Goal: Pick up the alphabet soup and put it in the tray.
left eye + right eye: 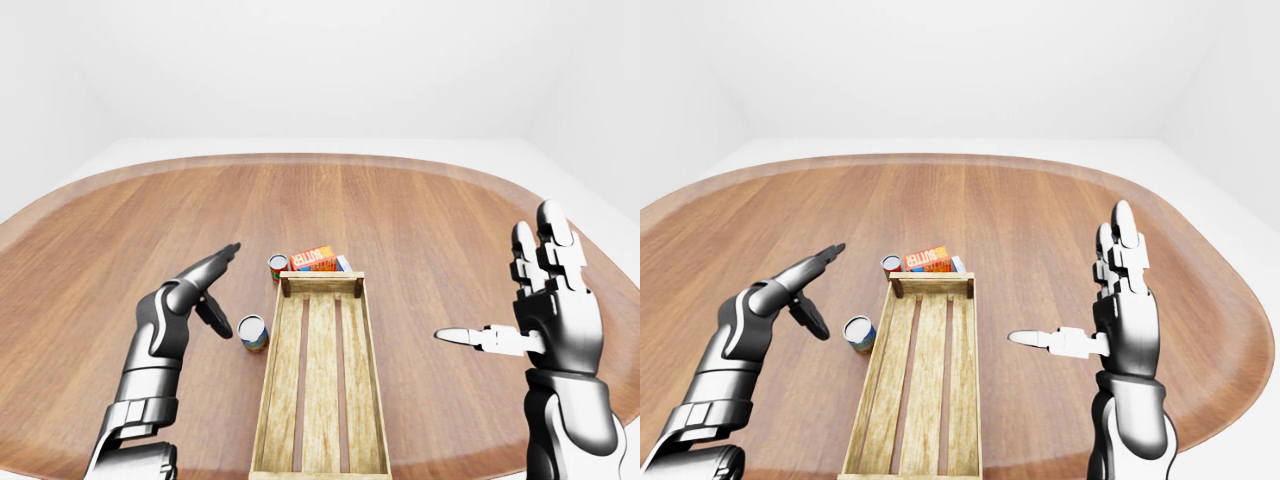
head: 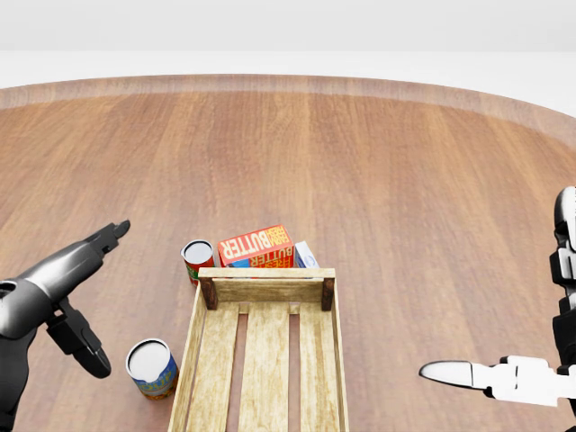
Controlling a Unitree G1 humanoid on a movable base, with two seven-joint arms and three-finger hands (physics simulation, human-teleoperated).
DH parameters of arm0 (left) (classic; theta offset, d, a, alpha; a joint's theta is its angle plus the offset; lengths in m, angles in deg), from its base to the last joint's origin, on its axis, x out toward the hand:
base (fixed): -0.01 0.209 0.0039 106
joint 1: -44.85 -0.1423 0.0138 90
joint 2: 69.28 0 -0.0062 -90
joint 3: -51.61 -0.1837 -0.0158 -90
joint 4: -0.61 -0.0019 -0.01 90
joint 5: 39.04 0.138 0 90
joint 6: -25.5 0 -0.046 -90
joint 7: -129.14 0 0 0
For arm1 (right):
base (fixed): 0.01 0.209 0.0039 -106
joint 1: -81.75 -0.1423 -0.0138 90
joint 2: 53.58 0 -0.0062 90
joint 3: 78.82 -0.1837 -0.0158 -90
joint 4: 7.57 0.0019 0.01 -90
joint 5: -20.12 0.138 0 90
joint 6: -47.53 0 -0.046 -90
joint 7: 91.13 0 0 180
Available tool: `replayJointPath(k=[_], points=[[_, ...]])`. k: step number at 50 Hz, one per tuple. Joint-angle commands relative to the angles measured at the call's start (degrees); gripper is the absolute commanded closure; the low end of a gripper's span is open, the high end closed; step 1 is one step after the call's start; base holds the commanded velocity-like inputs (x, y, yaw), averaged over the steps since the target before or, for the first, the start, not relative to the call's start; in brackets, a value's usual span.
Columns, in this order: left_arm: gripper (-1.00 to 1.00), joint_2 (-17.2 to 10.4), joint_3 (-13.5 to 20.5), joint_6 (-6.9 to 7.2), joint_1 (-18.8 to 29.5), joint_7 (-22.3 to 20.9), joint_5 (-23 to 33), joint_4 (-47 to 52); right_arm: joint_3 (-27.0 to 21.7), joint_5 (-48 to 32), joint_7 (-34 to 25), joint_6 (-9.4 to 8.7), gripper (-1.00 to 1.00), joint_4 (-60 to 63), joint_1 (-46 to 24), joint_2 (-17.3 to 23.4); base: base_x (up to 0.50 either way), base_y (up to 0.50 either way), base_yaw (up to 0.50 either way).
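Partly hidden in the left-eye view, the butter box and a pale carton beside it sit tucked behind the far end wall of the wooden tray; the carton's label cannot be read. The left robot hand hangs open and empty, fingers spread, just left of the blue-labelled can, not touching it.

Looking down in the head view, the alphabet soup stands upright on the counter, a blue-labelled can with a pale lid, just left of the tray. The tray's near end is cut off at the bottom edge.

From the right-eye view, the right robot hand is open, holding nothing, well right of the tray, over bare wood.
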Motion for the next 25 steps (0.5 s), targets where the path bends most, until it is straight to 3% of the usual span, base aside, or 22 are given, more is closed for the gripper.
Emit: replayJointPath(k=[1, 10, 14, 16, 19, 25], points=[[-1.00, 0.8, -1.9, -2.25, 1.1, 1.3, 2.7, -7.1, -0.2, -0.3, 0.2, 0.00, -0.98, -0.4, 0.0, 0.0, 0.00, 0.00, 0.00], [-1.00, 1.6, -3.4, -4.43, 1.9, 3.8, 4.1, -13.3, 0.1, -0.9, 0.3, 0.00, -0.98, -0.7, 0.0, 0.0, 0.00, 0.00, 0.00], [-1.00, 1.9, -3.7, -4.67, 2.7, 3.9, 4.2, -14.9, -0.1, -0.7, 0.2, 0.00, -0.98, -0.5, 0.2, 0.0, 0.00, 0.00, 0.00], [-1.00, 2.0, -3.6, -4.12, 3.8, 3.7, 3.7, -16.5, -0.4, -0.6, 0.1, 0.00, -0.98, -0.5, 0.3, -0.1, 0.00, 0.00, 0.00], [-1.00, 2.0, -4.4, -5.29, 5.2, 5.8, 4.0, -20.6, -0.4, -0.5, 0.1, 0.00, -0.98, -0.9, 0.2, -0.1, 0.00, 0.00, 0.00], [-1.00, 2.5, -5.4, -5.99, 6.2, 7.9, 4.5, -24.7, -0.3, -0.3, 0.1, 0.00, -0.98, -1.2, 0.0, 0.0, 0.00, 0.00, 0.00]])
